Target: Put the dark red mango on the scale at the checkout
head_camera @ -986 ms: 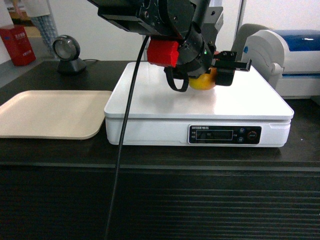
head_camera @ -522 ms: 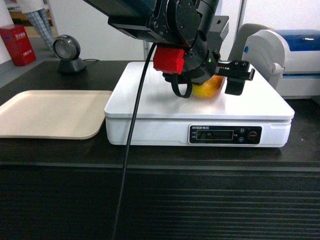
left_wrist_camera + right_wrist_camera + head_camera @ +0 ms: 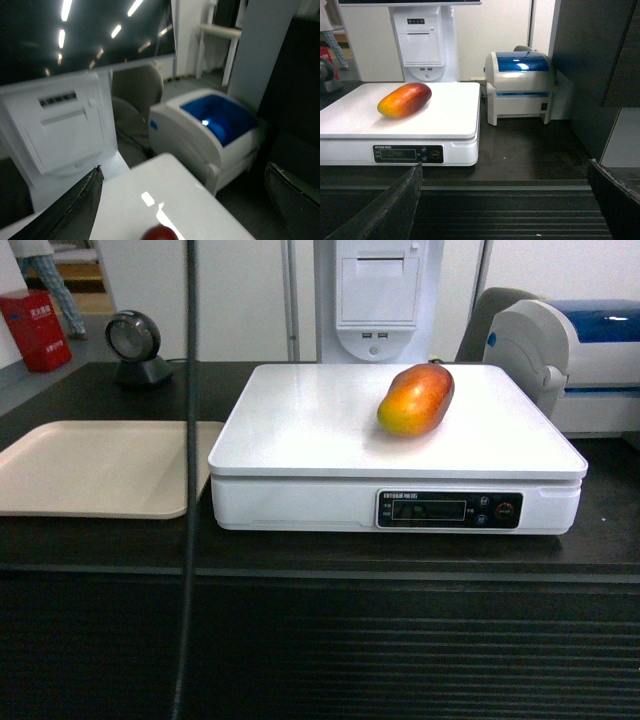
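The dark red mango [image 3: 415, 400] lies on its side on the white plate of the scale [image 3: 300, 425], right of the middle, red end toward the back, with nothing holding it. The scale stands on the dark checkout counter [image 3: 400, 640] with its ribbed front. No gripper shows in the head view. My left gripper [image 3: 182, 200] hangs open above the plate's far part, with only the mango's red tip [image 3: 160, 233] at the bottom edge of its view. My right gripper [image 3: 502, 205] is open and empty in front of the counter, facing the mango [image 3: 405, 100] and the scale [image 3: 450, 140].
A beige tray [image 3: 100, 465] lies left of the scale. A round barcode scanner [image 3: 135, 345] stands at the back left. A white printer with a blue lid [image 3: 580, 350] sits at the right, a white terminal stand [image 3: 378, 300] behind. A black cable [image 3: 188, 490] hangs down the left.
The left arm, which held the mango over the scale, has let it go and lifted out of the head view. The mango now rests free on the plate.
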Controlling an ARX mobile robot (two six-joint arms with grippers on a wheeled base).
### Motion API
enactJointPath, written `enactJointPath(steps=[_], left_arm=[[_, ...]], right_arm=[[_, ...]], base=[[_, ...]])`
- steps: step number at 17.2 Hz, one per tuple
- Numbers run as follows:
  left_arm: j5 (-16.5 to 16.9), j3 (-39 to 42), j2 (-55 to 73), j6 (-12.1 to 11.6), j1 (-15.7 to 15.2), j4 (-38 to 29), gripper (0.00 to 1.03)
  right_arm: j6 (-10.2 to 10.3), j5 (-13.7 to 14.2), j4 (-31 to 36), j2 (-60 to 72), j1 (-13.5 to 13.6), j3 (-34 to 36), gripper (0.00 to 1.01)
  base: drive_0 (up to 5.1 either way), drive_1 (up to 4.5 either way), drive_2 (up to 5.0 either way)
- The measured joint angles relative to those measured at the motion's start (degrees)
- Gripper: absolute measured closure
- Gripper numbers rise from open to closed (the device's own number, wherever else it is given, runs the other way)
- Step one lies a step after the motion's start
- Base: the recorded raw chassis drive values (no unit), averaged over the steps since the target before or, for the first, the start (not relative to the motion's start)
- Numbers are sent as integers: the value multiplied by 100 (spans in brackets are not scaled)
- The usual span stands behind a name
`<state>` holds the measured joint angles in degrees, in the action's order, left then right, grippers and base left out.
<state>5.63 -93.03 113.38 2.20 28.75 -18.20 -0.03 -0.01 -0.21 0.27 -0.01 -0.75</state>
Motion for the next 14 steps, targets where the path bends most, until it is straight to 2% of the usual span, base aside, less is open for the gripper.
enactJointPath(steps=[1, 2, 4, 7, 8, 9, 10, 12, 14], left_arm=[[35, 282, -343, 55, -101, -227, 5], [367, 706, -809, 291, -313, -457, 5], [535, 1633, -1613, 402, -756, -852, 5], [426, 2732, -2918, 385, -1478, -1054, 5], [-492, 2896, -3425, 195, -1517, -256, 15], [-1106, 3359, -3926, 59, -1602, -4, 24], [-1574, 4131, -4444, -37, -1755, -269, 36], [-1547, 5125, -4887, -111, -1982, -728, 56], [-1401, 5886, -5149, -116, -2063, -957, 73]], right_arm=[[0, 0, 0, 0, 0, 0, 3], [0, 0, 0, 0, 0, 0, 3], [0, 0, 0, 0, 0, 0, 3], [0, 0, 0, 0, 0, 0, 3], [-2, -2, 2, 0, 0, 0, 3], [0, 2, 0, 0, 0, 0, 3], [0, 2, -4, 0, 0, 0, 3], [0, 0, 0, 0, 0, 0, 3], [0, -2, -2, 0, 0, 0, 3]], base=[[0, 0, 0], [0, 0, 0], [0, 0, 0], [0, 0, 0], [0, 0, 0], [0, 0, 0], [0, 0, 0], [0, 0, 0], [0, 0, 0]])
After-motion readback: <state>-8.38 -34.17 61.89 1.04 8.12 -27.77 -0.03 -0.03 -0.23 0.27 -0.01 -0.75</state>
